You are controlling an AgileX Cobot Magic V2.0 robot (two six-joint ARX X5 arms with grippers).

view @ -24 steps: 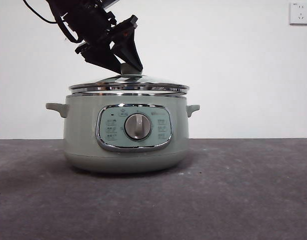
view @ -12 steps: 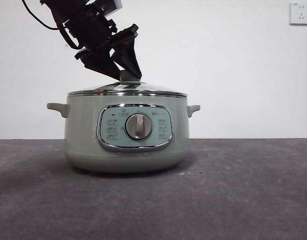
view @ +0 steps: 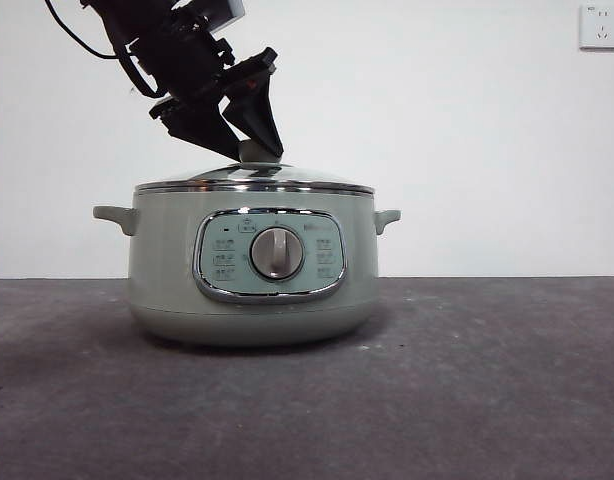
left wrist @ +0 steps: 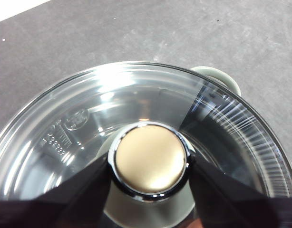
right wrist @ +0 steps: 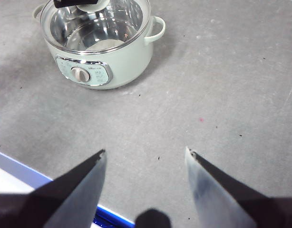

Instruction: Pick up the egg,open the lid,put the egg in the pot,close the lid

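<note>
While the lid sits seated, left claw pinches its knob

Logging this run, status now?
Left gripper shut on round sage-green lid knob. Domed glass lid seated on sage-green pot. Right gripper open, idle. Egg partly seen through lid.

Low front, two wrists, shared pot.

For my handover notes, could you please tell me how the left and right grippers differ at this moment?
The left gripper is shut on the lid's knob above the pot; the right gripper is open and holds nothing. The left is at the pot; the right hangs apart from it, over bare table. Both have two black jaws.
</note>
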